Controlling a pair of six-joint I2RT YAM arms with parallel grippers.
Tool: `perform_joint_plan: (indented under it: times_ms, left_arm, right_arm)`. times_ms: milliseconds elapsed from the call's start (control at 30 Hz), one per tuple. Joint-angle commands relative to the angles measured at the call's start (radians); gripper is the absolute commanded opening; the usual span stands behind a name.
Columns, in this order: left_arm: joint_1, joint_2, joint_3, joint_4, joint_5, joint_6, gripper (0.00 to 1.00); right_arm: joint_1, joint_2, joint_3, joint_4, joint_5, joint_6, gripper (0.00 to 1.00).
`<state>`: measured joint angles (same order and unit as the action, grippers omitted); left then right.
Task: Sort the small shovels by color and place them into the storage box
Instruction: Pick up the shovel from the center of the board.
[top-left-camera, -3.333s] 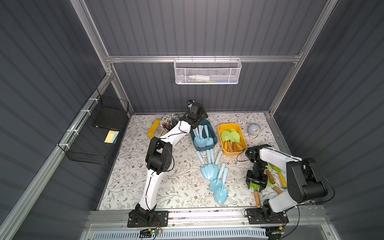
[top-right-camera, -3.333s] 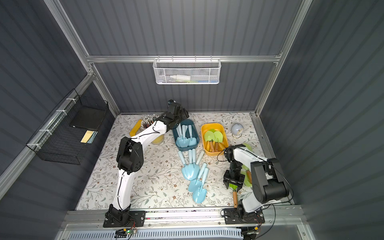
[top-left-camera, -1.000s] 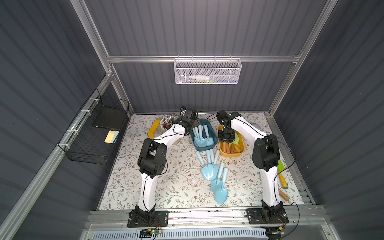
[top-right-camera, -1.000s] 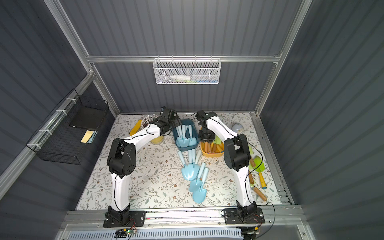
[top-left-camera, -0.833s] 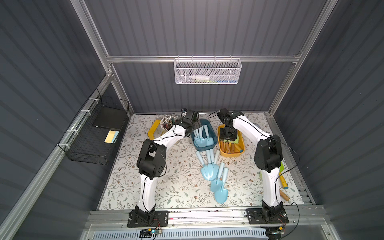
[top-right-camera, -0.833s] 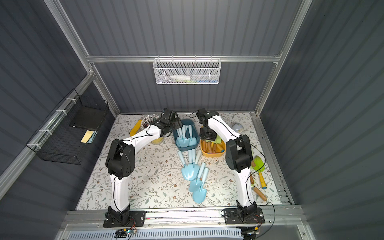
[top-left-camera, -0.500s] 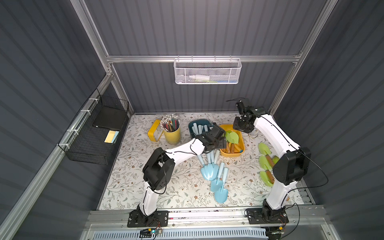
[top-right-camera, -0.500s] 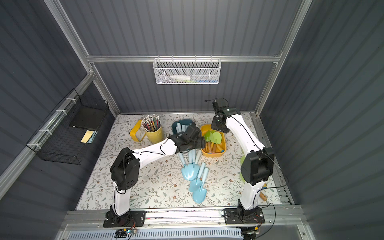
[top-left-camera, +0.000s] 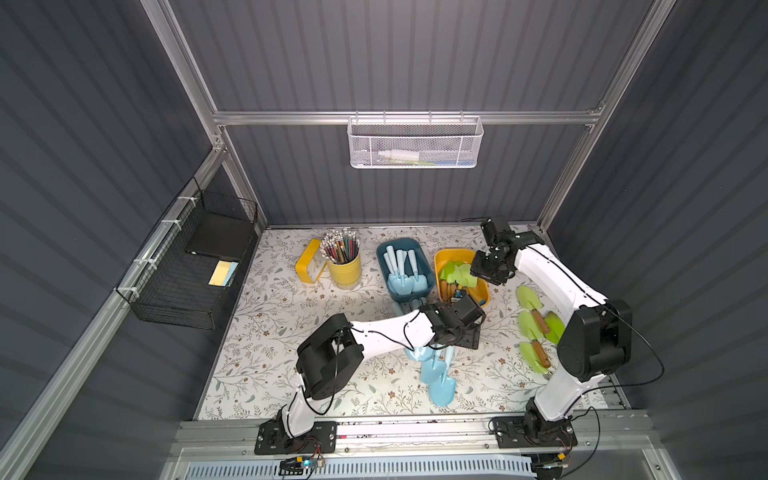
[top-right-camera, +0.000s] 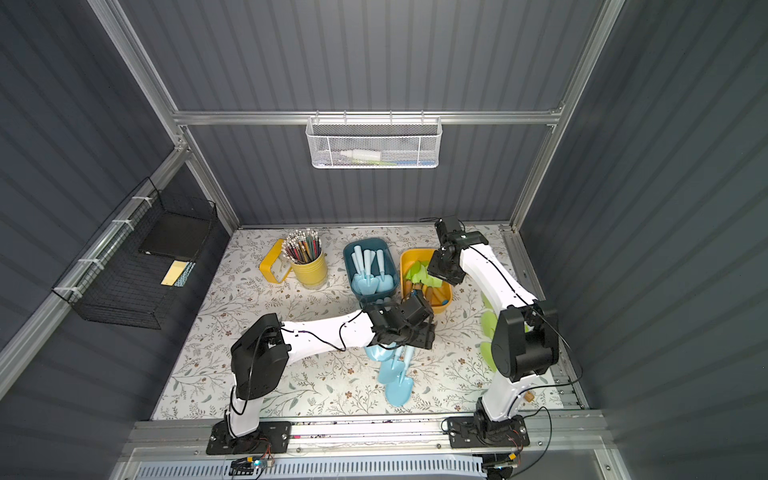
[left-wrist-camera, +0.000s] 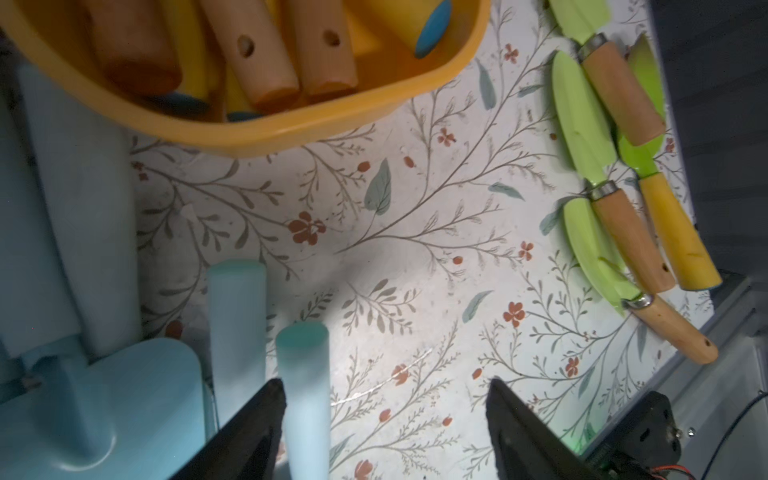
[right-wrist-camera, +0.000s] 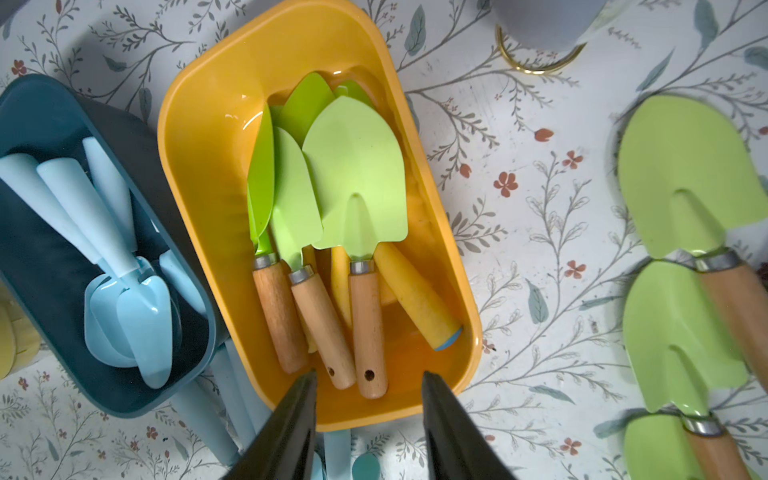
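While empty, right end effector (right-wrist-camera: 370, 374) agape above yellow box (right-wrist-camera: 199, 145), left end effector (left-wrist-camera: 385, 381) agape above blue shovels (left-wrist-camera: 237, 316).

Floral desk (top-left-camera: 291, 332) carries teal bin (top-left-camera: 399, 242), yellow bin (top-left-camera: 453, 252), pencil cup (top-left-camera: 344, 270), loose blue shovels (top-left-camera: 441, 392) mid-front, green shovels (top-left-camera: 528, 296) along right edge.

right gripper (right-wrist-camera: 369, 374), jaws apart and empty, hangs over a yellow bin (right-wrist-camera: 187, 166) of green shovels (right-wrist-camera: 357, 174); pale-blue shovels (right-wrist-camera: 141, 316) lie in the dark-blue bin (right-wrist-camera: 25, 95) beside it.
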<state>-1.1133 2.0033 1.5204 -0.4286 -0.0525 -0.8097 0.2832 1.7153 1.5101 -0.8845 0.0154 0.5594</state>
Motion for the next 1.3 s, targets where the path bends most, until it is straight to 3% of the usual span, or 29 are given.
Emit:
perform_joint_plan:
  times_ms: [0, 500, 633, 733, 867, 1133, 1267]
  left_arm:
    - [-0.009, 0.011, -0.039, -0.047, -0.004, -0.055, 0.77]
    - [-0.033, 0.099, -0.09, -0.025, 0.049, -0.017, 0.53]
    - [-0.033, 0.153, -0.068, -0.058, 0.012, -0.005, 0.39]
    - [-0.032, 0.182, -0.029, -0.078, -0.01, 0.001, 0.19]
    - [-0.033, 0.199, 0.044, -0.127, -0.055, 0.009, 0.02]
    - [-0.008, 0.147, 0.261, -0.302, -0.241, -0.009, 0.0]
    - [0.101, 0.071, 0.302, -0.328, -0.289, -0.022, 0.0]
  right_arm:
    - [-0.007, -0.047, -0.029, 0.031, -0.028, 0.015, 0.45]
    - [-0.035, -0.097, -0.112, 0.059, -0.074, 0.029, 0.44]
    - [-0.047, -0.11, -0.128, 0.072, -0.085, 0.034, 0.44]
    - [-0.06, -0.118, -0.135, 0.082, -0.096, 0.036, 0.44]
    - [-0.076, -0.118, -0.143, 0.087, -0.115, 0.039, 0.44]
    - [-0.099, -0.108, -0.132, 0.088, -0.112, 0.047, 0.44]
    - [-0.11, -0.102, -0.123, 0.087, -0.11, 0.046, 0.44]
